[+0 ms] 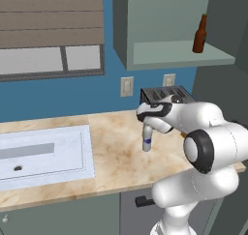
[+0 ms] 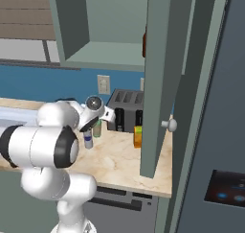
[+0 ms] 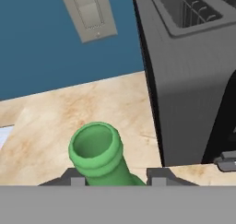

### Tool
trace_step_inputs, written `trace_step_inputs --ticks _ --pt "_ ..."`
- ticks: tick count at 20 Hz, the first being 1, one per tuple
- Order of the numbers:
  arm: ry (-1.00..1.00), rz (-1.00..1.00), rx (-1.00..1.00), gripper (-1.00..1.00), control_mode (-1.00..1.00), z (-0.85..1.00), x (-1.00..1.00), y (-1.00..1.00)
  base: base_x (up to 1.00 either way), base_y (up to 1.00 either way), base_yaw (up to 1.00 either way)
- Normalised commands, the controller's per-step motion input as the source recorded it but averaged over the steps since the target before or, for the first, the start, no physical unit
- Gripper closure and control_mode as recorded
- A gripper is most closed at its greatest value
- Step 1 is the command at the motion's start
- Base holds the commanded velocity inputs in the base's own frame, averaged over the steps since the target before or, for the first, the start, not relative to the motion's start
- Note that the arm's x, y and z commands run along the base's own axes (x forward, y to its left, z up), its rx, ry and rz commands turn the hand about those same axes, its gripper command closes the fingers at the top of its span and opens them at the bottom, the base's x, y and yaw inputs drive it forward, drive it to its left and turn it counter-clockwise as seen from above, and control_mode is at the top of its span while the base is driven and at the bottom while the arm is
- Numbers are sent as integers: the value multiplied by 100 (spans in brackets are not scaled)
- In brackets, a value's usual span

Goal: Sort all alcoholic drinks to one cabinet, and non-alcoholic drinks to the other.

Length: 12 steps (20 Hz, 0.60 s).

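Marble-patterned beige table (image 1: 111, 156) under a blue wall; we note a dark toaster (image 3: 193, 66) just beside the green bottle (image 3: 97, 156). Its open neck stands between the gripper (image 3: 115, 178) fingers, pinched. Brown bottle (image 1: 199, 34) upright on the cabinet shelf (image 1: 164, 52).

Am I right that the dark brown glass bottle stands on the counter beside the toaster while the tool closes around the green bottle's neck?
Not quite: the dark brown glass bottle stands on the open cabinet's shelf, as the left base view shows. The tool does grip the green bottle.
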Motion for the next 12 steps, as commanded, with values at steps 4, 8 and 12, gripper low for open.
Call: trace_step_inputs --ticks 4,8,12 --pt "0 0 10 100 -100 87 -1 0 0 0 0" --pt "0 0 8 100 -100 95 0 0 0 0 0" --pt "0 0 5 100 -100 95 -9 0 0 0 0"
